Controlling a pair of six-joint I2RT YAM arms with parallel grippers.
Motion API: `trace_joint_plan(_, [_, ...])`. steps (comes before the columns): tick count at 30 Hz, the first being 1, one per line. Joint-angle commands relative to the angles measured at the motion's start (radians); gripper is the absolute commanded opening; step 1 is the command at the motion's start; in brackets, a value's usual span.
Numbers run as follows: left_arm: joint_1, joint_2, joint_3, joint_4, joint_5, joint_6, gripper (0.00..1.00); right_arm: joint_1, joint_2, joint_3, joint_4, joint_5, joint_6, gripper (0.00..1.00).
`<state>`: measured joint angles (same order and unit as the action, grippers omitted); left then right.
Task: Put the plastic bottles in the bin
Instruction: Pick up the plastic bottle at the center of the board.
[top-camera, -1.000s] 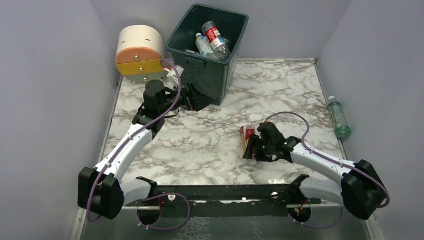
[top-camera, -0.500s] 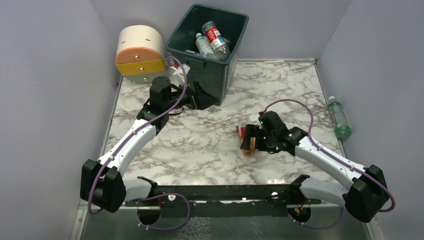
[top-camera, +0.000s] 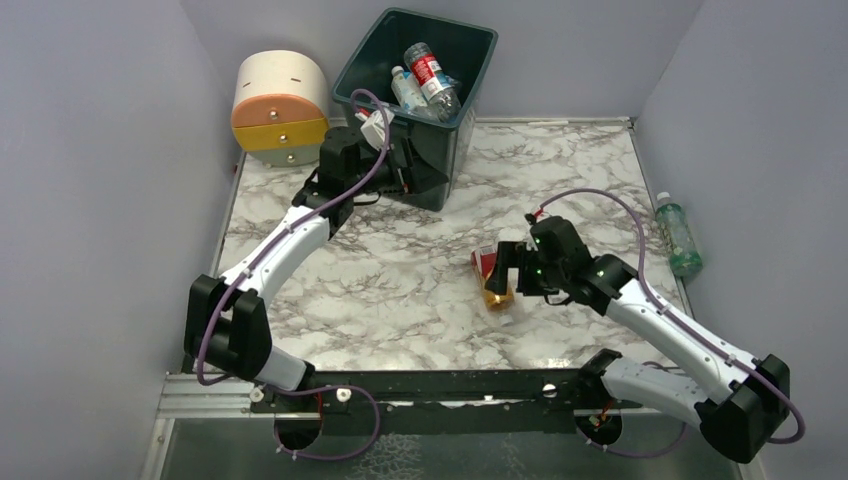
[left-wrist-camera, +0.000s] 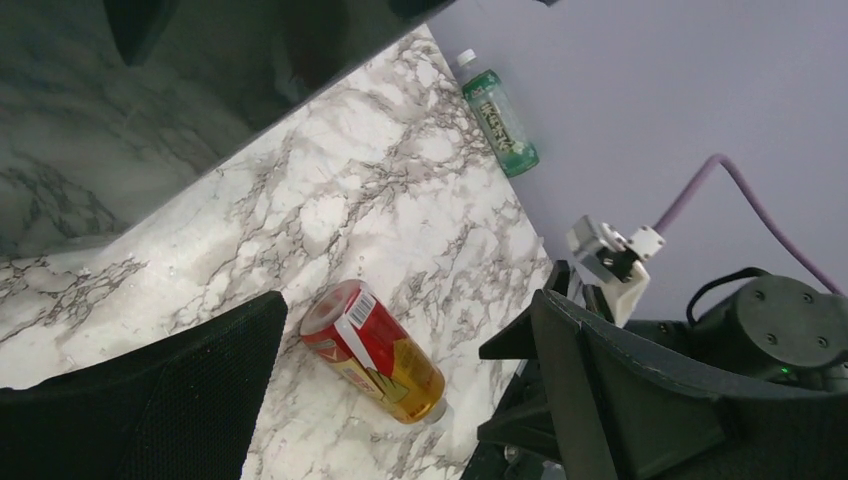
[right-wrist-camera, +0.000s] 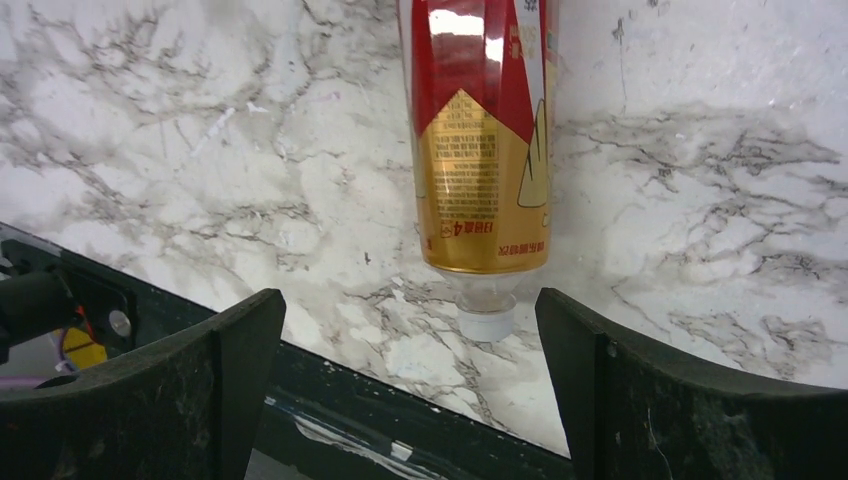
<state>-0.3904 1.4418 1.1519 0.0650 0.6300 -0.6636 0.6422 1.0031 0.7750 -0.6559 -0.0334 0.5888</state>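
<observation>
A plastic bottle (top-camera: 490, 282) with a red and gold label and a white cap lies on its side on the marble table. My right gripper (top-camera: 507, 268) hovers over its cap end, open. In the right wrist view the bottle (right-wrist-camera: 480, 150) lies just beyond the gripper (right-wrist-camera: 405, 315), touching neither finger. The dark green bin (top-camera: 450, 160) stands at the back with clear bottles (top-camera: 430, 72) inside. My left gripper (top-camera: 412, 165) is open and empty against the bin's front wall (left-wrist-camera: 150, 120). A green bottle (top-camera: 678, 238) lies by the right wall. The left wrist view shows both the green bottle (left-wrist-camera: 497, 117) and the red one (left-wrist-camera: 372, 352).
A rounded cream, orange and yellow drawer unit (top-camera: 278, 108) stands left of the bin. Grey walls close in the table on three sides. A black metal rail (top-camera: 440, 385) runs along the near edge, just behind the bottle's cap in the right wrist view.
My right gripper opened, let go of the red-labelled bottle and drew back slightly; the bottle now lies free on the table. My left arm swung up and back toward the bin.
</observation>
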Motion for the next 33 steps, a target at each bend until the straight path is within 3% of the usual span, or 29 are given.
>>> trace_joint_plan(1, [-0.006,0.037,0.052,0.037,-0.025,-0.064,0.99,0.006,-0.034,0.054,-0.031,0.036,-0.034,0.99])
trace_joint_plan(6, [-0.008,0.071,0.071,0.102,-0.005,-0.134,0.99,0.006,-0.040,0.074,-0.012,0.023,-0.020,0.99])
trace_joint_plan(17, [-0.040,0.046,0.067,0.151,-0.011,-0.143,0.99,0.006,-0.014,0.064,0.002,0.063,-0.024,0.99])
trace_joint_plan(33, [-0.042,-0.150,-0.104,0.188,0.003,-0.117,0.99,0.007,0.039,0.129,-0.058,0.181,-0.033,0.99])
